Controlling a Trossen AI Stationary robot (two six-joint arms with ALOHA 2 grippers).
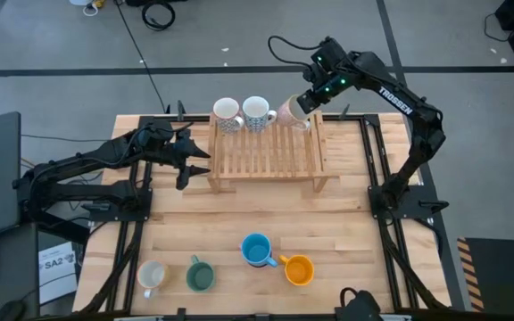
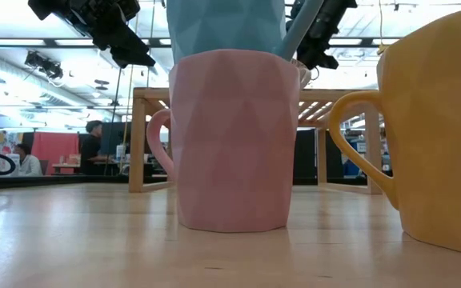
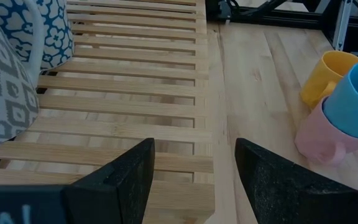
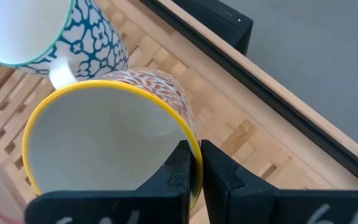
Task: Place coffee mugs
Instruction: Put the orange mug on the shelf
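Yellow-rimmed ceramic mug with orange pattern (image 4: 114, 134), rim pinched between right gripper (image 4: 190, 168) fingers, hangs tilted over slatted wooden rack (image 1: 266, 152), beside teal-patterned mug (image 4: 55, 34). Placing step; next: lower, release. Left gripper (image 3: 194, 168) open, empty, near rack.

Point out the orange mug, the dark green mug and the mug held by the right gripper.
orange mug (image 1: 299, 269): high view, on its inside.
dark green mug (image 1: 200, 275): high view, on its inside.
mug with the yellow rim (image 4: 110, 155): right wrist view, on its white inside.
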